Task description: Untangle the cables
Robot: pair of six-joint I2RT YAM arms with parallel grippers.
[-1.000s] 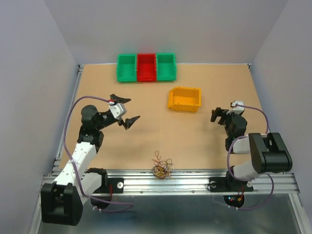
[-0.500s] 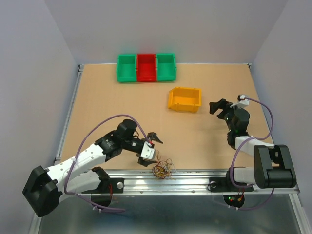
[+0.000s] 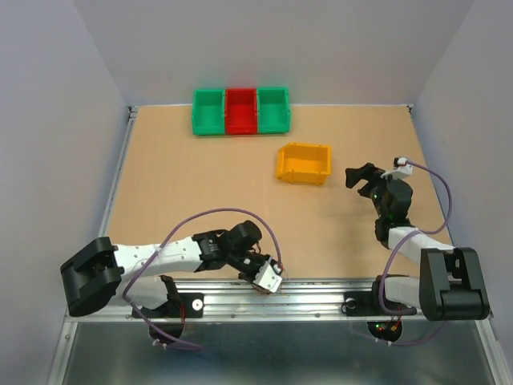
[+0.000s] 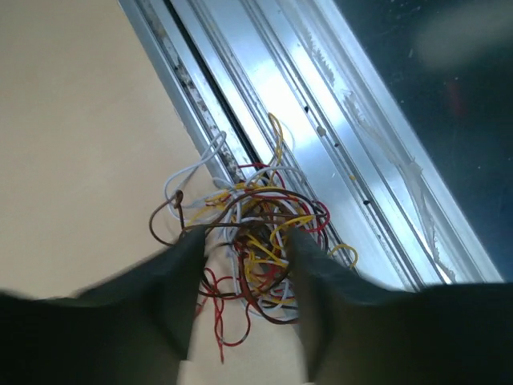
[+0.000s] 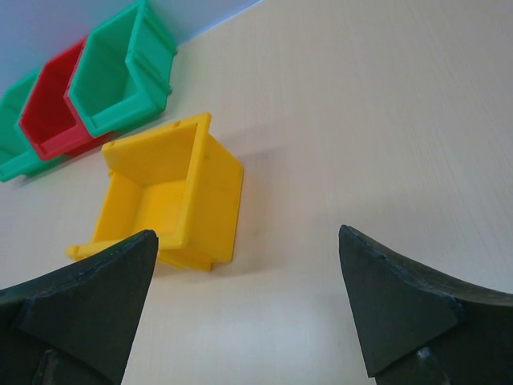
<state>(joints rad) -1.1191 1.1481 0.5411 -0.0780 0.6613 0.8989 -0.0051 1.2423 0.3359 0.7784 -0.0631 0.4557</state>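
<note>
The cables (image 4: 258, 210) are a small tangle of red, brown, yellow and white wires lying at the table's near edge, partly on the metal rail. My left gripper (image 4: 244, 237) points down at them, its two dark fingers (image 4: 172, 289) standing either side of the tangle with wires in the gap and a clear space still between them. In the top view the left gripper (image 3: 262, 270) covers almost the whole bundle. My right gripper (image 3: 361, 178) hovers wide open over bare table at the right, nothing between its fingers (image 5: 96, 281).
An aluminium rail (image 4: 321, 152) runs along the near table edge right beside the tangle. A yellow bin (image 3: 303, 163) sits mid-table, just left of the right gripper. A row of green and red bins (image 3: 240, 111) stands at the back.
The left arm swung from the left side of the table down to the near edge and onto the tangle, and its fingers have drawn closer together. The right arm barely moved.
</note>
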